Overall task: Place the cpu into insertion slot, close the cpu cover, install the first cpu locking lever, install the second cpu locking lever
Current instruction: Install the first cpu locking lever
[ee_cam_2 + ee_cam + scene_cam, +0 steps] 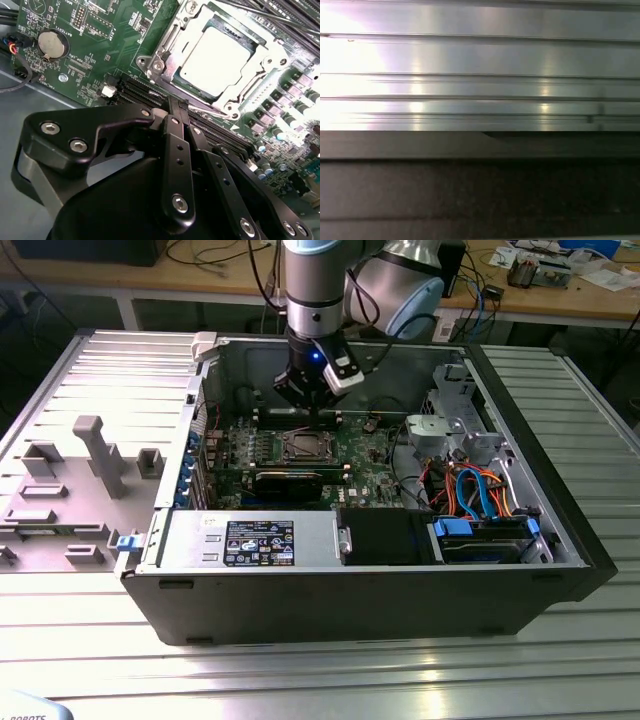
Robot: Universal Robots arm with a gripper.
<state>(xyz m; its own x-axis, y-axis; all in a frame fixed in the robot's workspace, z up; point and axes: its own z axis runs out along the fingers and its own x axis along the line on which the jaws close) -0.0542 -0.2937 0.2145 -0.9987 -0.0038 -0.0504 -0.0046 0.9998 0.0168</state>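
The cpu [217,59] lies silver face up in the insertion slot [300,447] on the green board inside the open computer case. The cpu cover [166,50], a silver frame, lies down around the chip, which shows through its window. A thin metal lever [252,82] runs along one side of the socket; whether it is latched I cannot tell. My gripper [177,103] hangs just above the board at the socket's edge, over the long black slots [145,92]. Its two black fingers are pressed together with nothing between them. In the exterior view the gripper [308,408] stands right behind the socket.
A round coin battery [52,44] sits on the board away from the socket. The case [560,540] holds a drive bay with blue and orange cables [470,485] at the exterior view's right. A grey fixture plate [90,455] lies at the left. The ribbed metal table [480,60] surrounds the case.
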